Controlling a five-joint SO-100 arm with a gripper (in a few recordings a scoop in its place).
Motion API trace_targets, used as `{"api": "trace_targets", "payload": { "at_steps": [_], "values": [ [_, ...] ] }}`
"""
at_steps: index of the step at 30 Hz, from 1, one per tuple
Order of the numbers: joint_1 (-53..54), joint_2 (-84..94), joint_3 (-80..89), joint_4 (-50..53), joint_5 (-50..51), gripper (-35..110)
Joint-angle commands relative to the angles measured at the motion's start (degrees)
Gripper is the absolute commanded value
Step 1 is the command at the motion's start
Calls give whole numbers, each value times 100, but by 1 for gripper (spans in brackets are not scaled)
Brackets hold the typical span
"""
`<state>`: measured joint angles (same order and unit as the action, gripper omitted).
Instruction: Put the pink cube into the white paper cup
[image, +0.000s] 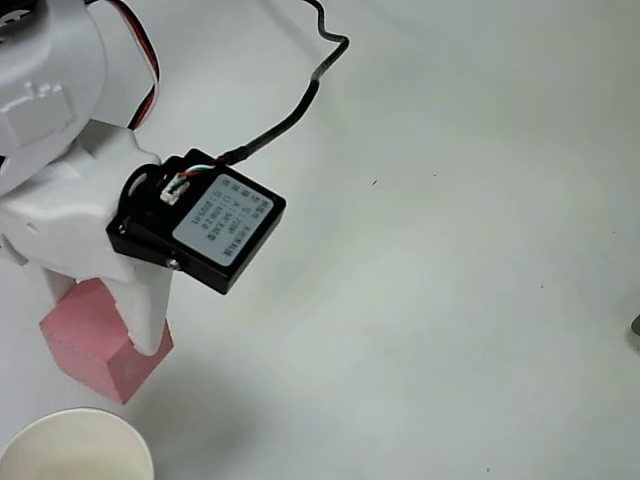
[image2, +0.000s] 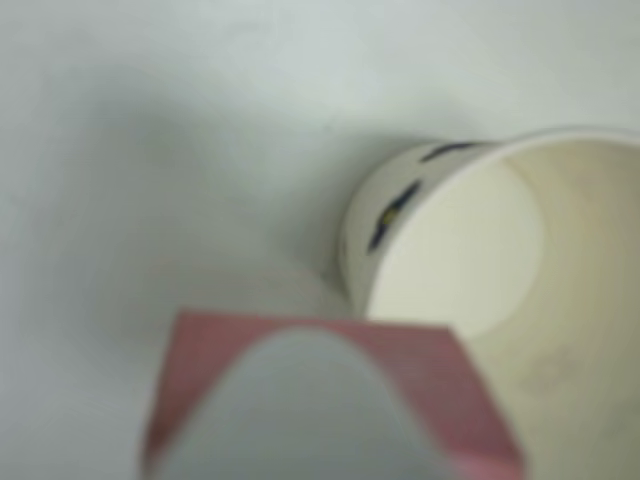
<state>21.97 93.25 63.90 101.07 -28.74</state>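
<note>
Hand (image: 100, 310) on pink cube (image: 85, 335) near white paper cup (image: 75, 447)

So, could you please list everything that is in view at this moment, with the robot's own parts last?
pink cube: one, pink, on the table at lower left in the overhead view, between the gripper's fingers.
white paper cup: one, off-white with a cream inside and dark marks on its outer wall, upright at the bottom left corner in the overhead view, apart from the cube.
table: one, pale grey-white, under everything.
black cable: one, black, running from the camera module across the table.
camera module: one, black with a grey label, on the wrist.
gripper: one, white, around the cube.
</note>
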Motion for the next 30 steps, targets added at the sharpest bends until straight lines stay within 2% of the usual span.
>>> {"api": "trace_targets", "payload": {
  "at_steps": [1,14,30],
  "values": [
    [220,211,-79,-26,-141,20],
    [519,-396,-325,-325,-281,20],
    [668,-1354,-1872,-290,-466,20]
  ]
}}
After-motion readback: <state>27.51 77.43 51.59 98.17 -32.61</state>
